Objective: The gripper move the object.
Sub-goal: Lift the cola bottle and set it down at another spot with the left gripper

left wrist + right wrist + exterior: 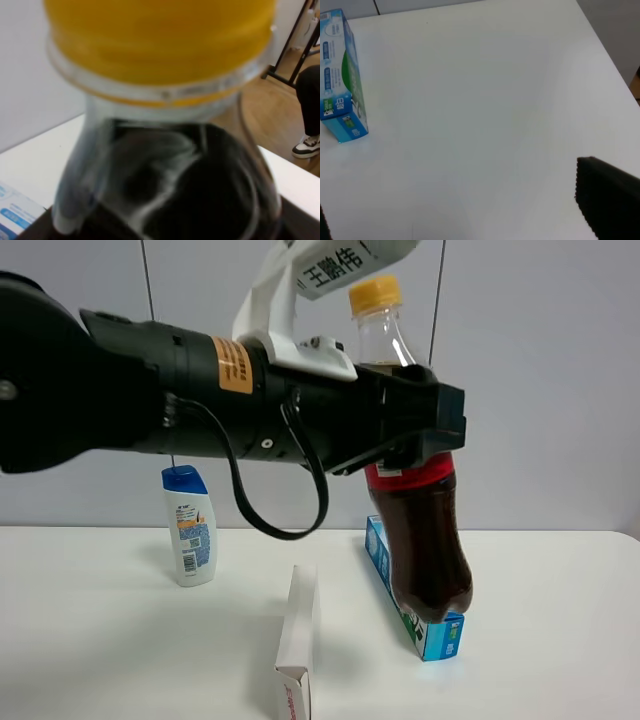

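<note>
Exterior high view, read left to right. On the far left of the table point(90, 640) stands one small white shampoo bottle point(188, 525), upright. Near centre is one white carton point(297, 645), standing on a long edge. To its right lies one blue box point(440, 637), also on edge, running from near to far.

At that box is the object, one cola bottle point(420, 540). It leans a little, with its yellow-orange cap point(375, 292) toward the left. Its base overlaps the blue box in this view. I cannot tell whether the base rests on something or hangs just clear.

The left gripper point(425, 430) reaches across from the left, with its jaws clamped on the bottle's shoulder just above the red label point(415, 472). The left wrist view is filled by cap and neck, so the jaws show only as dark parts at the bottom corners.

The right gripper point(455, 212) is absent from the exterior view. Its wrist view shows one black finger point(607, 200) at one edge and a dark sliver at the opposite edge, with bare table between. I read it as spread wide and holding nothing.

Step, as I judge it: the grasp is made and the carry is in hand. The next move calls for clearing the blue box. The hold is high and the liquid hangs heavy below, so the bottle could swing. It then needs bringing upright and setting down on bare table, away from the carton.

Count: two bottles, two boxes, two grippers, one of them engaged.
</note>
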You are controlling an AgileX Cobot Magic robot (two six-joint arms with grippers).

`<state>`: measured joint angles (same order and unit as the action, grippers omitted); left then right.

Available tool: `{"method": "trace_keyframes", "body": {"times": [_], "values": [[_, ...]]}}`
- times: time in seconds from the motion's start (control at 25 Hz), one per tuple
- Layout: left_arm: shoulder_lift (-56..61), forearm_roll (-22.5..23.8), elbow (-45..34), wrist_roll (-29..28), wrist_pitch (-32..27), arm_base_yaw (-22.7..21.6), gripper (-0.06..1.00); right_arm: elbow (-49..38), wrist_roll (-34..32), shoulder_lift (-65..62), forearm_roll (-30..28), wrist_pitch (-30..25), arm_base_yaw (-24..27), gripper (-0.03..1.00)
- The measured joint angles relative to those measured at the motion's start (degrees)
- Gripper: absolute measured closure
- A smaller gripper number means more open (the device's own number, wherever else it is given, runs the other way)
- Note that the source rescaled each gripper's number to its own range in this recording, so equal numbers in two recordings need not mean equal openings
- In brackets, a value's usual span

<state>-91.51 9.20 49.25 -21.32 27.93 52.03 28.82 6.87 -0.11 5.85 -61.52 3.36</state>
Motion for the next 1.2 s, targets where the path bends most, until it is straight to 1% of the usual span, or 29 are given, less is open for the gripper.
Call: {"method": "trace_keyframes", "body": {"times": [0.2, 0.32, 0.52, 0.84, 1.2], "values": [[-4.3, 0.0, 0.0, 0.2, 2.2, 0.0, 0.94, 0.0, 0.0, 0.0, 0.0, 0.0, 0.0, -0.03], [-6.8, 0.0, 0.0, 1.7, 2.5, 0.0, 0.94, 0.0, 0.0, 0.0, 0.0, 0.0, 0.0, -0.03], [-9.6, 0.0, 0.0, 4.0, 4.9, 0.0, 0.94, 0.0, 0.0, 0.0, 0.0, 0.0, 0.0, -0.03], [-9.8, 0.0, 0.1, 4.2, 5.1, -0.2, 0.94, 0.0, 0.0, 0.0, 0.0, 0.0, 0.0, -0.03], [-12.9, 0.0, 0.1, 4.2, 5.5, -0.2, 0.94, 0.0, 0.0, 0.0, 0.0, 0.0, 0.0, -0.03]]}}
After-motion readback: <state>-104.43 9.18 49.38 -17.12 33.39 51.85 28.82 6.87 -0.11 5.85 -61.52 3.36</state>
